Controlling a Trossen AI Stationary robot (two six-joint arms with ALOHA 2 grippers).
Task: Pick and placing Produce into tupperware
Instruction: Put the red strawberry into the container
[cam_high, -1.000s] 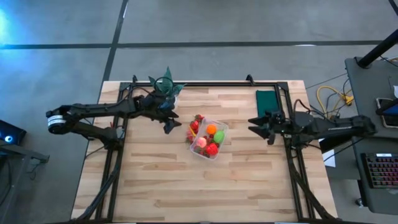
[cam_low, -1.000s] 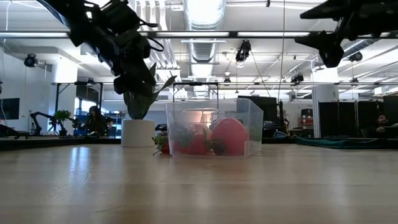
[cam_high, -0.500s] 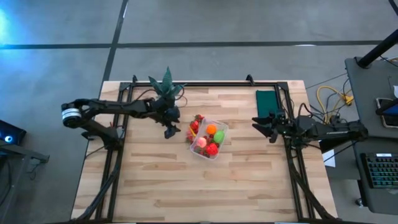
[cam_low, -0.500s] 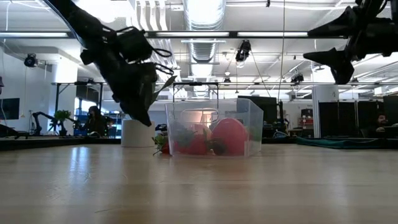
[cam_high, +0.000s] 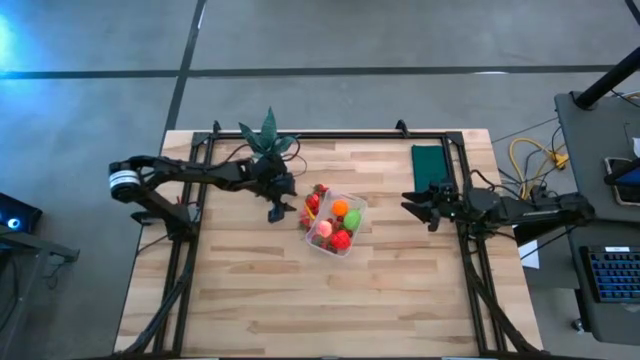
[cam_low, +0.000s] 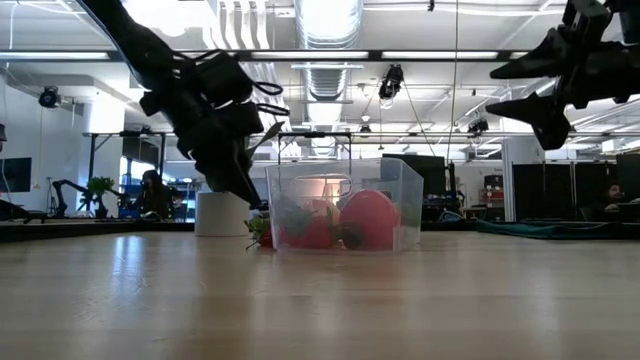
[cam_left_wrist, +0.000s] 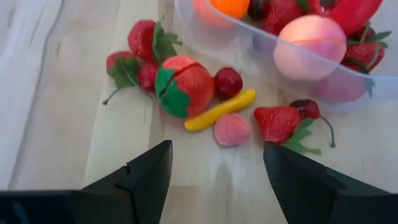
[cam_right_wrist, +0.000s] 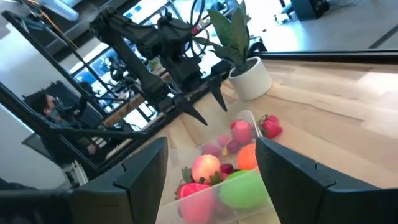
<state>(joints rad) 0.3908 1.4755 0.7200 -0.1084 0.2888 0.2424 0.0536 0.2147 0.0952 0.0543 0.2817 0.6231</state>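
Near the middle of the wooden desk (cam_high: 250, 290) stands the tupperware (cam_high: 335, 224), a clear tub set at a slant, already holding several pieces of produce: an orange piece (cam_high: 340, 208), a green one (cam_high: 352, 219), a pink one (cam_high: 324, 229) and a red one (cam_high: 341, 239). More produce lies loose on the desk just outside the tub's wall on the side toward the left arm. The left wrist view shows this loose group plainly: a large red strawberry with a green cap (cam_left_wrist: 183, 86), two smaller strawberries (cam_left_wrist: 142, 53) beside it, a dark red cherry (cam_left_wrist: 228, 82) touching the large strawberry, a slim yellow piece (cam_left_wrist: 219, 110), a small pink round piece (cam_left_wrist: 232, 130) and another strawberry (cam_left_wrist: 277, 123) lying against the tub's wall.

The left claw (cam_high: 276, 210) hangs above the desk just beside this loose produce, between the potted plant (cam_high: 267, 135) and the tub. Its two dark fingers (cam_left_wrist: 142, 180) are spread wide apart and hold nothing; the desk shows bare between them, with the pink piece and yellow piece just ahead.

The right claw (cam_high: 408, 205) waits over the desk's right side, well apart from the tub, near the dark green cloth (cam_high: 430, 166). It is released too, with its fingers (cam_right_wrist: 140, 171) parted and nothing between them. In the low view it sits high above the desk surface. The right wrist view looks across the tub toward the left arm and the plant's white pot (cam_right_wrist: 249, 80), and a person (cam_right_wrist: 56, 115) shows in the room beyond.
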